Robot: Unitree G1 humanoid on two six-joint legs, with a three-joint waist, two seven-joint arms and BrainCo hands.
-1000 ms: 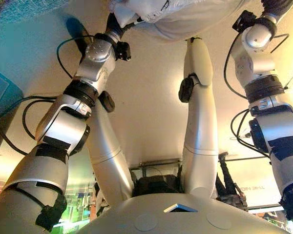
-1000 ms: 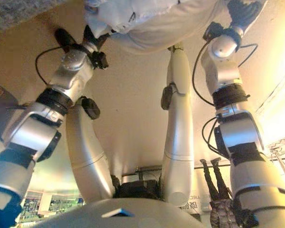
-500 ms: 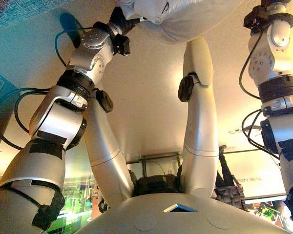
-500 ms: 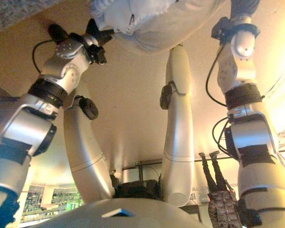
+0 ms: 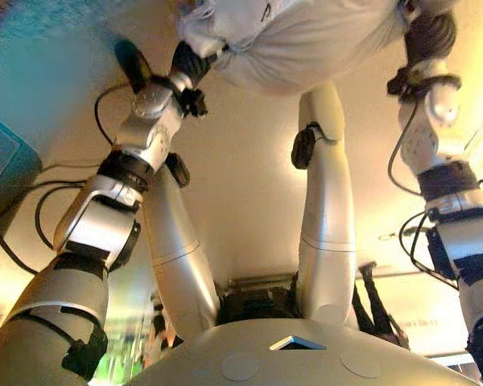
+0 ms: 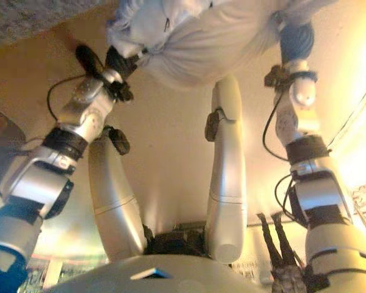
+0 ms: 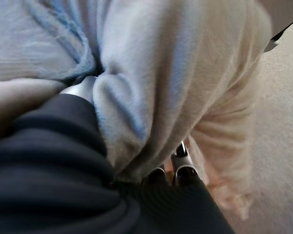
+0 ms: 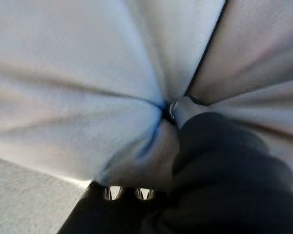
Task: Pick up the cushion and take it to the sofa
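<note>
Floor: beige carpet (image 5: 241,177) lay under the scene.
Cushion: a pale grey-white cushion (image 5: 306,40) was held between both hands, above the carpet.
Left hand: the left hand (image 7: 178,168) had its fingers dug into gathered cushion fabric, clutching it.
Right hand: the right hand (image 8: 178,109) had its thumb pressed into a fold and its fingers curled around the cloth.

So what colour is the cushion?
Pale grey-white, with small black marks; the cushion shows best in the left wrist view.
</note>
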